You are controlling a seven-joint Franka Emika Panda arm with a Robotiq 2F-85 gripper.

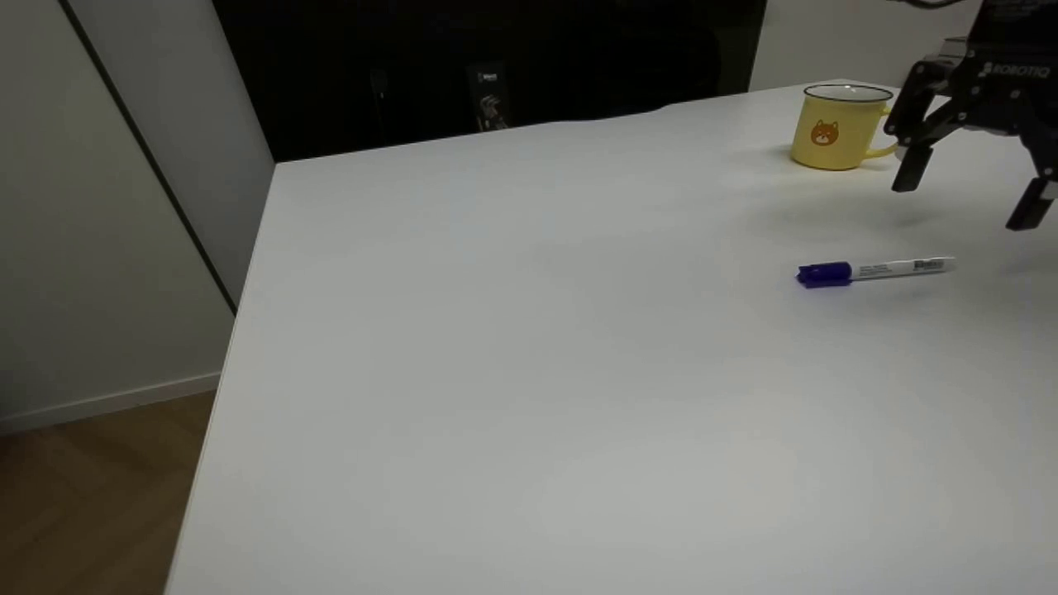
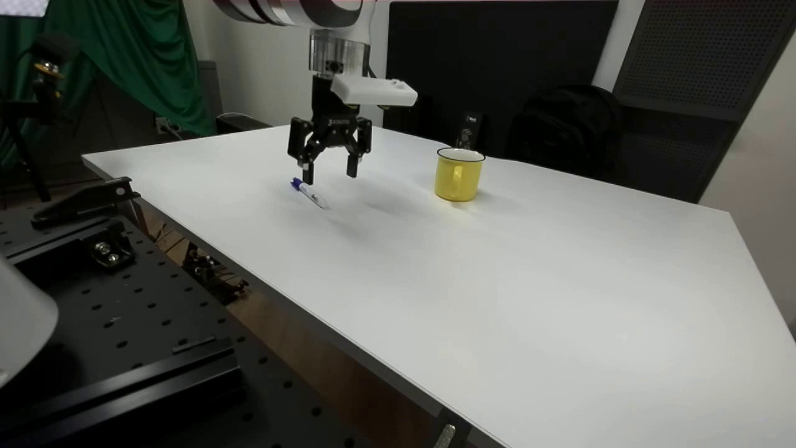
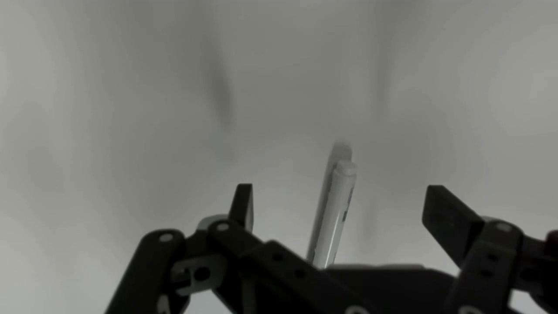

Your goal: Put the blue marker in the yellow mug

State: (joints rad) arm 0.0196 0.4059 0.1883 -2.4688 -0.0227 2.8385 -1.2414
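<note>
Jaws apart, the Robotiq gripper (image 2: 330,176) hangs over the white table (image 2: 559,280), where the blue marker (image 1: 876,270) lies apart from the yellow mug (image 1: 845,132).

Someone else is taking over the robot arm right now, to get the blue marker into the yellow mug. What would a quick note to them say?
Gripper: open, holding nothing, pointing down above the white table.
Blue marker: lying flat on the table; in the wrist view its pale barrel shows between the open fingers, its cap out of sight.
Yellow mug: upright on the table, apart from the marker.
Done: the gripper is open near the marker; nothing is picked up yet.
Left: probably line up, lower, close on the marker, lift, carry it to the mug and release.
</note>
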